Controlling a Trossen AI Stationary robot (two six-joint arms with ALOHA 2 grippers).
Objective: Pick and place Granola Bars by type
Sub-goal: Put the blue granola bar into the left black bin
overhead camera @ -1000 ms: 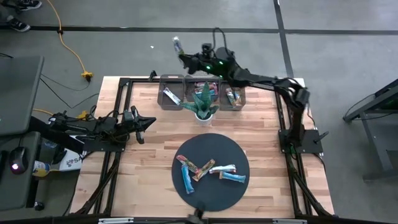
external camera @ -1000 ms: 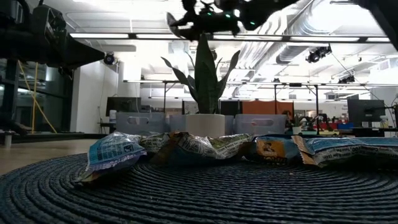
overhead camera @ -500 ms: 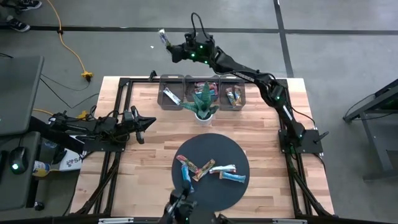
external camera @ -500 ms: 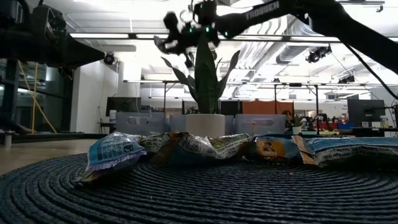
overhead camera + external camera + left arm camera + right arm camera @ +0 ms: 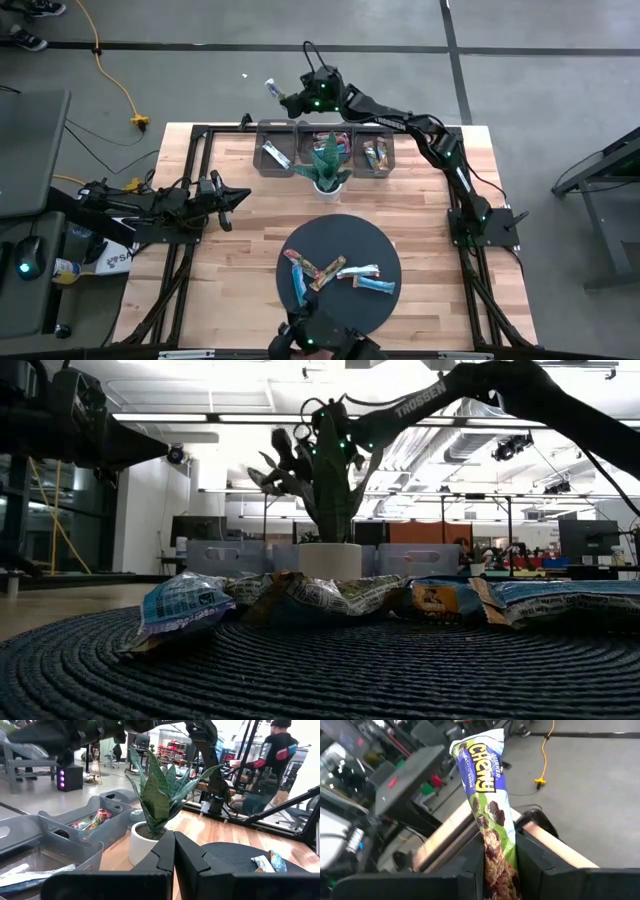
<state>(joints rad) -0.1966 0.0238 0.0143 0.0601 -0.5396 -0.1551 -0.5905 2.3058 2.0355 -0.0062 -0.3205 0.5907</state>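
Note:
Several granola bars (image 5: 335, 272) in blue, brown and white wrappers lie flat on a dark round mat (image 5: 380, 245), and they fill the front of the low view (image 5: 300, 600). More bars lie in three grey bins (image 5: 278, 152) at the table's far edge. My right gripper (image 5: 289, 99) is high up, just beyond the far edge behind the left bin, and is shut on a white, blue and green "Chewy" bar (image 5: 482, 780). My left gripper (image 5: 242, 197) waits shut over the table's left part (image 5: 174, 855). My right gripper pinches the Chewy bar by one end (image 5: 496, 851) between its two fingers (image 5: 470, 862). The fingers reach out toward the table's far left, and the bar's long free end (image 5: 271, 88) sticks out past the fingertips, in line with them. The bar is lifted clear of everything.
A spiky green plant in a white pot (image 5: 328, 168) stands in front of the middle bin, between the bins and the mat. Black frame rails (image 5: 200, 135) run along the table's edges. A person (image 5: 272, 762) is in the room beyond the table.
My right gripper, still shut on the Chewy bar, swung out beyond the table's far edge toward the left. It then came back a little toward the bins while sinking steadily. The bar travelled with it.

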